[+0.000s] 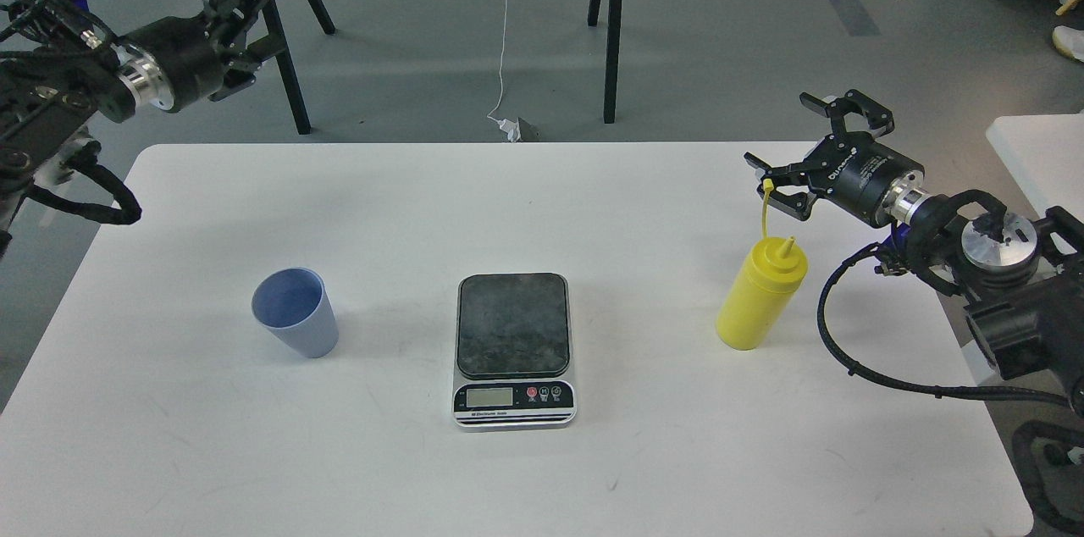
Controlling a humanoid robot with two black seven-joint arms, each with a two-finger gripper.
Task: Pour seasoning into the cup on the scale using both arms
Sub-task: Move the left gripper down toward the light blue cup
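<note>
The white bench [212, 452] carries three items in a row across its middle, all standing apart from one another. The scale [513, 349] sits nearest, at the centre, with its silver front and LCD display [489, 397] facing 6 o'clock and its dark platform bare. The cup [295, 312] stands at 9 o'clock from the scale, well apart from it, directly on the bench surface, mouth up and open; it leans slightly in this view. The seasoning bottle [758, 296] stands upright at 3 o'clock from the scale, well apart from it, with its conical nozzle uncapped and the thin cap strap [765, 211] rising from its shoulder toward 12 o'clock. The right end effector [800, 149] hangs above the bench just at 1 o'clock from the bottle, pointing toward 10 o'clock; its two fingers are spread wide apart and hold nothing, and the lower finger [775, 190] appears beside the top of the cap strap, though contact cannot be confirmed. The left end effector [241, 24] is farthest away, raised beyond the far left corner of the bench at 11 o'clock from the cup and well apart from it; it grips nothing, and its two fingers are spread wide apart.
</note>
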